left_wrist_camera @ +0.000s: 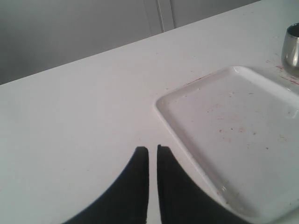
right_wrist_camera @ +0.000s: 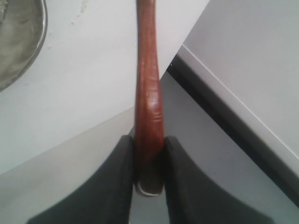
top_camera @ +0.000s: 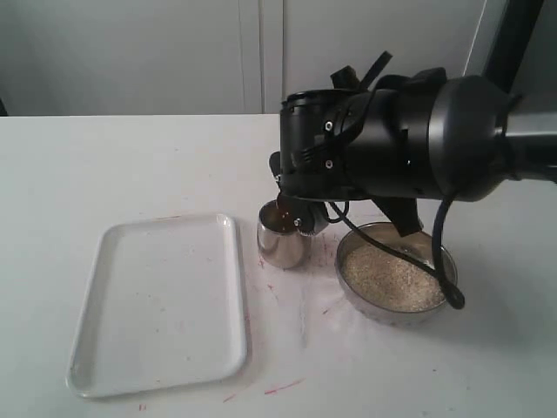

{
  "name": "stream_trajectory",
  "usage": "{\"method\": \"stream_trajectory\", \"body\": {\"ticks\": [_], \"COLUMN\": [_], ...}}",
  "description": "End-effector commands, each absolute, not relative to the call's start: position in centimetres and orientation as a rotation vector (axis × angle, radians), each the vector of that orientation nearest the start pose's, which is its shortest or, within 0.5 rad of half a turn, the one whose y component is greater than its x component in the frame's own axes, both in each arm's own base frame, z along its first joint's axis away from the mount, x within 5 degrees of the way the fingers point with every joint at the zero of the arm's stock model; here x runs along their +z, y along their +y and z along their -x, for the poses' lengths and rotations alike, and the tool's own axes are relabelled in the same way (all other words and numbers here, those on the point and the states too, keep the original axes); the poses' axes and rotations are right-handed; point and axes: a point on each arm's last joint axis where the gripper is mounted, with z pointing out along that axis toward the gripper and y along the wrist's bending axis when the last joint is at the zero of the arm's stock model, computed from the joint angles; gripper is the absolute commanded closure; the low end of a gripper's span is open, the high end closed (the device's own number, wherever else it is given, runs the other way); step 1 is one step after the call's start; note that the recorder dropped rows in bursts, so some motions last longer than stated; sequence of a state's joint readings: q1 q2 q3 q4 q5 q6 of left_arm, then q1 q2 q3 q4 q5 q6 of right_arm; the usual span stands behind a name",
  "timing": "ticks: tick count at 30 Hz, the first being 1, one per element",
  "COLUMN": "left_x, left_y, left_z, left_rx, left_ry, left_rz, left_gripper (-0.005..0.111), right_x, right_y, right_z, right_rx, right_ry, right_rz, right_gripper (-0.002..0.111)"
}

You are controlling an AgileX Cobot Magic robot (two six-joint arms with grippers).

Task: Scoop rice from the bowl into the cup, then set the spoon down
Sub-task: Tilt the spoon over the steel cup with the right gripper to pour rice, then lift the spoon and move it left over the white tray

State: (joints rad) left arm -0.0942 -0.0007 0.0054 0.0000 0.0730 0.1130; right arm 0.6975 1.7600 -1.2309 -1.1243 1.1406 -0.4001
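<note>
The right gripper (right_wrist_camera: 149,140) pinches the butt end of a dark reddish-brown wooden spoon (right_wrist_camera: 148,84). The long slim handle is clamped between its two black fingers and runs straight out ahead of them. In the exterior view the arm's bulky black wrist housing (top_camera: 392,144) stands in front of this gripper and hides the grip itself. Below the housing's front end, a dark brown shape, probably the spoon's head, sits at the rim of a small shiny steel cup (top_camera: 284,244).

Just beside the cup, partly under the housing, is a wide, shallow, round steel bowl (top_camera: 392,315) holding a level bed of off-white rice (top_camera: 392,277). A black cable (top_camera: 442,248) droops from the arm across the bowl.

The left gripper (left_wrist_camera: 153,150) is held level, well above the white table (top_camera: 113,165). Its fingers are pressed almost together, with only a thin slit between them. Ahead of it and off to one side lies a white rectangular tray (left_wrist_camera: 233,126), and the cup stands past the tray's far corner. Faint red smears (top_camera: 283,386) mark the table near the cup and tray.
</note>
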Motion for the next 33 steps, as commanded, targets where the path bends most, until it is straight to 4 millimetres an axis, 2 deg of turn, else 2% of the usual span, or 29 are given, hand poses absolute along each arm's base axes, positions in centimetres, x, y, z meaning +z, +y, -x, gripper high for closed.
{"method": "stream_trajectory", "body": {"ticks": [1,11,14,19,27,33], "left_x": [20.6,20.6,20.6,20.6,20.6,20.6], "left_y": [-0.5,-0.5,-0.5,-0.5,-0.5,-0.5], "left_z": [-5.6,-5.6,-5.6,-5.6,-5.6,-5.6], "left_rx": [0.016,0.016,0.016,0.016,0.016,0.016], "left_ry": [1.551,1.551,1.551,1.551,1.551,1.551], "left_rz": [-0.160,-0.160,-0.160,-0.160,-0.160,-0.160], "left_gripper": [0.092,0.092,0.092,0.092,0.092,0.092], "right_x": [26.0,26.1,26.1,26.3,28.7,31.4], "right_y": [16.4,16.8,16.7,17.0,17.3,18.1], "right_z": [-31.2,-31.1,-31.1,-31.1,-30.0,-27.9], "right_rx": [-1.465,-1.455,-1.433,-1.317,-0.853,-0.374], "right_ry": [1.851,1.854,1.896,1.984,2.136,2.187], "right_rz": [1.875,1.825,1.745,1.509,0.996,0.811], "right_gripper": [0.108,0.108,0.108,0.108,0.108,0.108]}}
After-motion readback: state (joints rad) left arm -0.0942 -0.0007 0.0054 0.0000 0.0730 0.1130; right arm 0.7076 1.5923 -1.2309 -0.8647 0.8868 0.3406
